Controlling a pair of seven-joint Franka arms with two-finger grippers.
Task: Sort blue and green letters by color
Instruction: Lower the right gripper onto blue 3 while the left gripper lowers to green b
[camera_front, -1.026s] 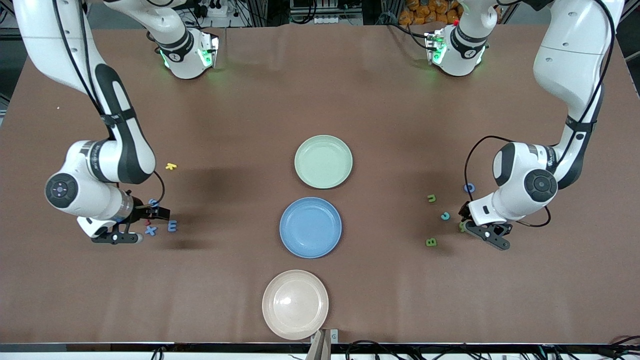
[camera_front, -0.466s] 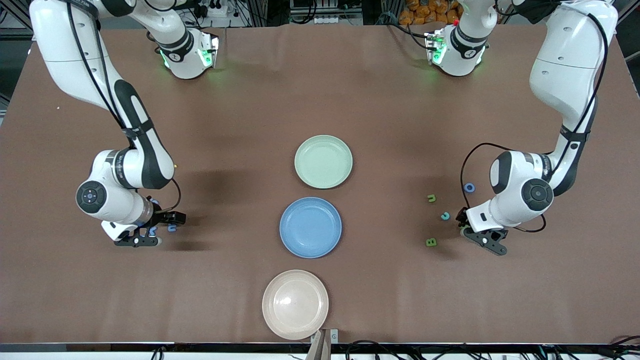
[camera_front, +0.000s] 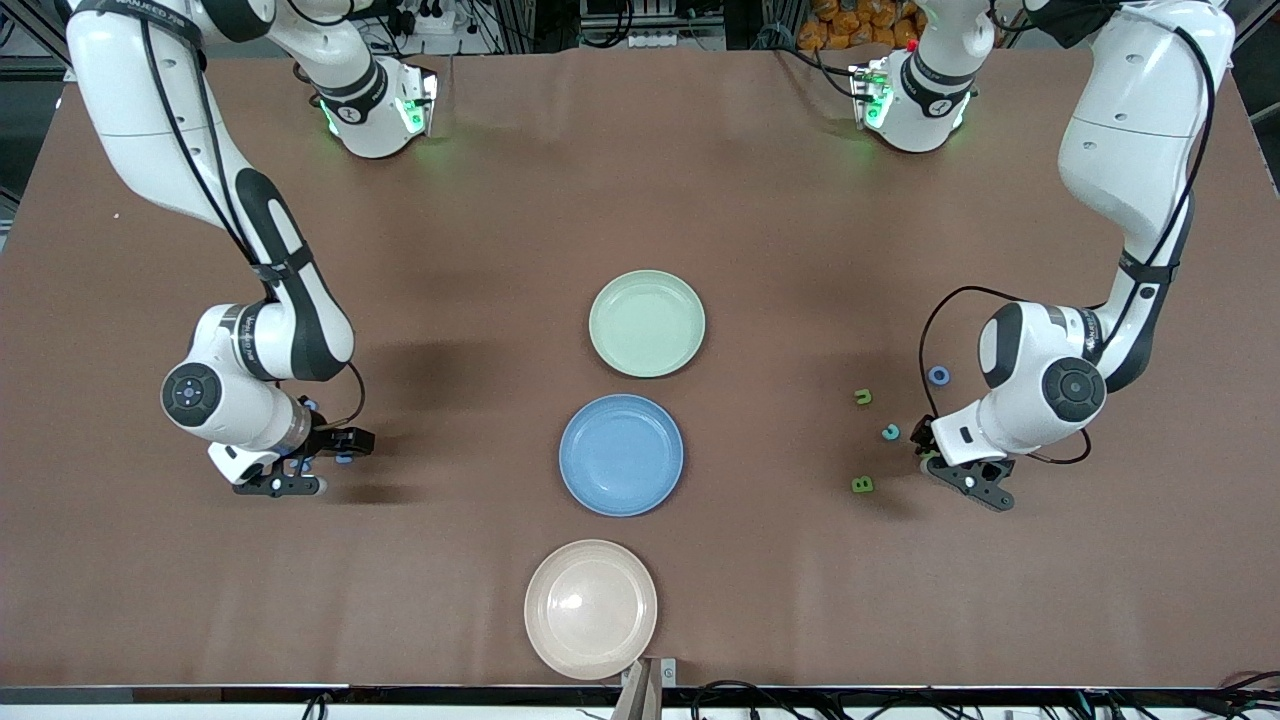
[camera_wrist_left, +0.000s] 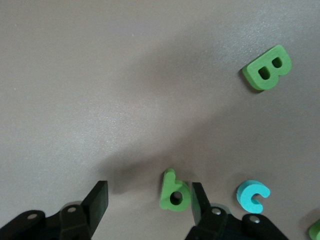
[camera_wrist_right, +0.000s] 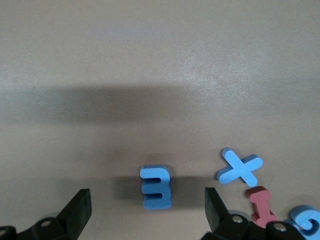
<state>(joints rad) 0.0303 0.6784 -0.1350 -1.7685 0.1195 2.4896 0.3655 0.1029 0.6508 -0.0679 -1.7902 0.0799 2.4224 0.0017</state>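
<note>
Only the right arm has swung inward since a second ago, carrying its gripper (camera_front: 318, 462) toward the table's middle and down over the blue letters at its end. Its jaws stand fully apart, holding nothing, with a blue E-shaped letter (camera_wrist_right: 156, 186) lying between the fingers and a blue X (camera_wrist_right: 240, 168) and a red piece (camera_wrist_right: 261, 204) just beside them. At the left arm's end the left gripper (camera_front: 962, 472) sits low at the table, its jaws partly open around a green letter b (camera_wrist_left: 174, 192), one finger (camera_wrist_left: 199, 202) right against it, no lift visible. A teal hook (camera_wrist_left: 252, 195) lies just beside that finger, a green B (camera_wrist_left: 268, 68) well apart. Bare brown table (camera_front: 800, 560) separates both clusters from the green plate (camera_front: 647, 323), blue plate (camera_front: 621, 454) and beige plate (camera_front: 590, 608) in the middle.
</note>
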